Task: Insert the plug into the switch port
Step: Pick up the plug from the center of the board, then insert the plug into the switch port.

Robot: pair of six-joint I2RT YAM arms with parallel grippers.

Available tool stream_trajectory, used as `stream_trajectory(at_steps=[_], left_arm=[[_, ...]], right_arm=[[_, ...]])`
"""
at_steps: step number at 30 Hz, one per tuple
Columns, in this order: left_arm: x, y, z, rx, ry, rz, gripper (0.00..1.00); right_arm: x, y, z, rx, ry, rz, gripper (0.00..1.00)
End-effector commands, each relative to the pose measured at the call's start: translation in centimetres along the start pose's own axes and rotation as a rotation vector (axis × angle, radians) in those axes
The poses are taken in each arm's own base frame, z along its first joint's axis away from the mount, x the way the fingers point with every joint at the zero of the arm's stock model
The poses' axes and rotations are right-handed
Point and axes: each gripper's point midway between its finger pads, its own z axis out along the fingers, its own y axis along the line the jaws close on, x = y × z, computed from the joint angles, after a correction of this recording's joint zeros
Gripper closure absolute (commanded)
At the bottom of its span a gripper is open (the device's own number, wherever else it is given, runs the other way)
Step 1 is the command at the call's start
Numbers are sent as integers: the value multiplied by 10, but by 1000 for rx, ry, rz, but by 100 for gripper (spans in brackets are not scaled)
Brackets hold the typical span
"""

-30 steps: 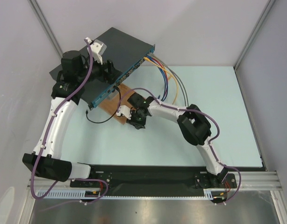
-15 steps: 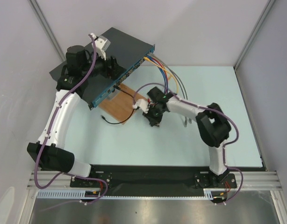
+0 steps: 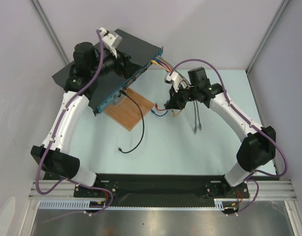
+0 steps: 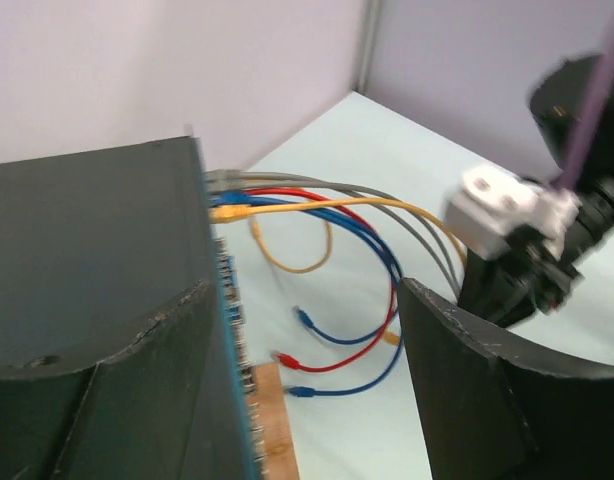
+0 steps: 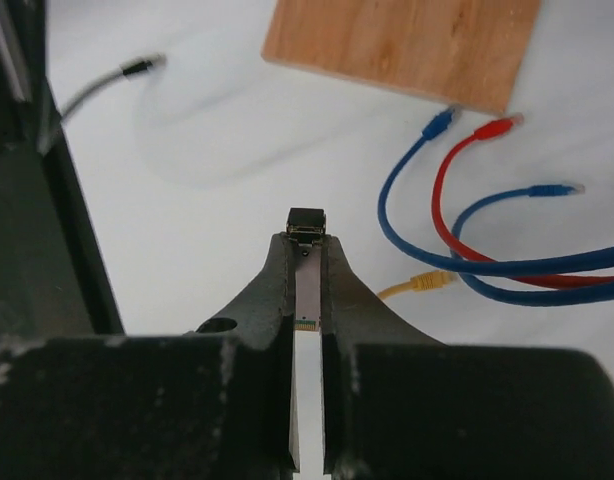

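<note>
The left claw (image 3: 122, 65) sits at the 11 o'clock part of the table, over the front edge of the switch (image 3: 141, 49). Its two fingers are spread wide. One finger (image 4: 117, 390) is above the dark top of the box. The other is out past the blue front (image 4: 232, 330) with its row of little holes. It pinches nothing.

A wooden board (image 3: 127, 110) lies at 6 o'clock from the switch, just beside the blue front. A black cable (image 3: 142, 128) comes out of the blue front, goes over the board, and its loose end lies at 6 o'clock from the board.

A bunch of colored cables runs out of the switch's end at 3 o'clock. A blue cable (image 5: 439, 122), a red cable (image 5: 497, 127) and a yellow cable (image 5: 419, 283) have loose ends on the table.

The right claw (image 3: 169, 104) is at 3 o'clock from the board, among those loose ends. Its fingers are pressed together on the plug (image 5: 307, 275), a thin shiny piece with a black tip. The tip sticks out past the fingertips. The plug is apart from the switch, which is at 10 o'clock from it. Two grey cables (image 3: 196, 118) lie at 4 o'clock from this claw.
</note>
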Motion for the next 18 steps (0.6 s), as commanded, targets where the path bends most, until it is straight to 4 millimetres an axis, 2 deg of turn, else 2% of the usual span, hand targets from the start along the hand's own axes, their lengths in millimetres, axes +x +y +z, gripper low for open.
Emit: stream_trajectory(at_steps=[1, 2, 3, 4, 5, 6, 7, 9, 11, 13, 18], left_arm=[[-7, -44, -1, 95, -19, 151, 22], [-2, -43, -1, 71, -11, 179, 22], [3, -44, 0, 59, -10, 204, 22], [20, -45, 1, 56, 16, 220, 22], [20, -50, -2, 54, 6, 229, 21], [20, -47, -1, 25, -4, 229, 21], [30, -49, 2, 23, 13, 205, 21], [36, -46, 5, -22, 24, 184, 22], [38, -54, 13, -14, 22, 168, 22], [32, -61, 22, -16, -1, 144, 21], [22, -60, 38, -64, -26, 93, 19]], right_arm=[[-60, 2, -31, -25, -196, 51, 100], [-76, 0, -36, -27, -244, 80, 100], [-108, -3, -47, -25, -339, 121, 100], [-122, -6, -55, -29, -392, 160, 100], [-138, -9, -63, -27, -448, 186, 100], [-166, -11, -76, -46, -558, 248, 100], [-177, -17, -84, -40, -616, 275, 100], [-203, -19, -97, -70, -730, 341, 100], [-220, -16, -105, -97, -806, 342, 100], [-228, -16, -104, -107, -832, 366, 100], [-234, -6, -94, -135, -843, 385, 100]])
